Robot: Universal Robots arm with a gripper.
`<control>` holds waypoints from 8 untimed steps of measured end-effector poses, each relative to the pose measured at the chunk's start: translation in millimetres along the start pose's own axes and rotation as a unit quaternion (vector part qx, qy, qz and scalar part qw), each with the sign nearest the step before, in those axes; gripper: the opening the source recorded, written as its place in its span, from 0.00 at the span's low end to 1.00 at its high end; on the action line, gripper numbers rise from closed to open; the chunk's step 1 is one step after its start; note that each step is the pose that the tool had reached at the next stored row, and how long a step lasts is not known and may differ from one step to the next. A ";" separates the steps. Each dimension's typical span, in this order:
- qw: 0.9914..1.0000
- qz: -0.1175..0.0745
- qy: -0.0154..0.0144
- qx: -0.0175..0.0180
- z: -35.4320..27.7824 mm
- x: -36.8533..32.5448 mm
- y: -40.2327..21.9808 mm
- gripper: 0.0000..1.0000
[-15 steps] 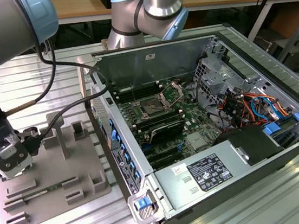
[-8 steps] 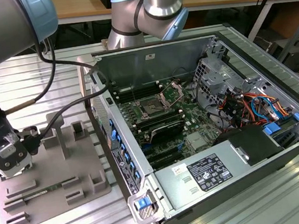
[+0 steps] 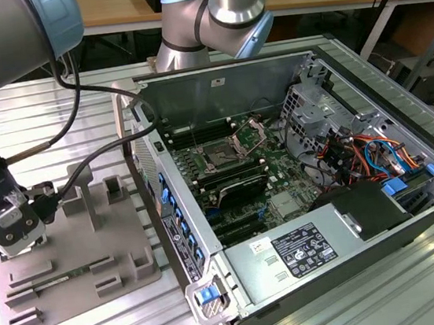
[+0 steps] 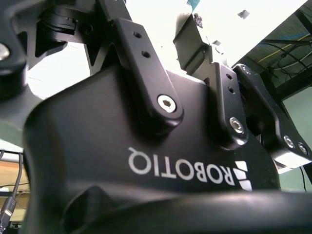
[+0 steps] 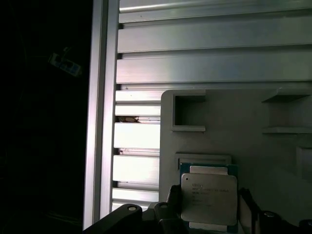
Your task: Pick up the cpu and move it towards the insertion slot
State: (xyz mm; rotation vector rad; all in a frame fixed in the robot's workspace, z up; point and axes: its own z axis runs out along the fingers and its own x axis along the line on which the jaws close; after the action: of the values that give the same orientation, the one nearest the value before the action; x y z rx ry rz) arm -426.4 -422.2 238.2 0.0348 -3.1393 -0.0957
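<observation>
Silvery-white cpu, grey tray, green board

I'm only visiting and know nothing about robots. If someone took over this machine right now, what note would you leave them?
Gripper: low over the grey tray at the exterior view's left, right at the cpu. It has a grip on the cpu.
Cpu: at the tray, seen close in the first wrist view.
Insertion slot: on the green board inside the open computer case, well apart from the gripper.
Done: gripper is at the cpu.
Left: cpu not yet carried to the slot.
</observation>
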 end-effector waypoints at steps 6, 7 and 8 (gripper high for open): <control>1.000 0.000 0.000 0.000 -4.7 0.0 0.3 0.55; 1.000 0.000 0.000 0.000 -5.0 0.0 0.3 0.55; 1.000 0.000 0.000 0.000 -5.4 0.0 0.3 0.55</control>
State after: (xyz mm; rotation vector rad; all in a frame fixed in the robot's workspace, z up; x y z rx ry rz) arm -426.4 -422.2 243.5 0.0348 -3.1394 -0.0958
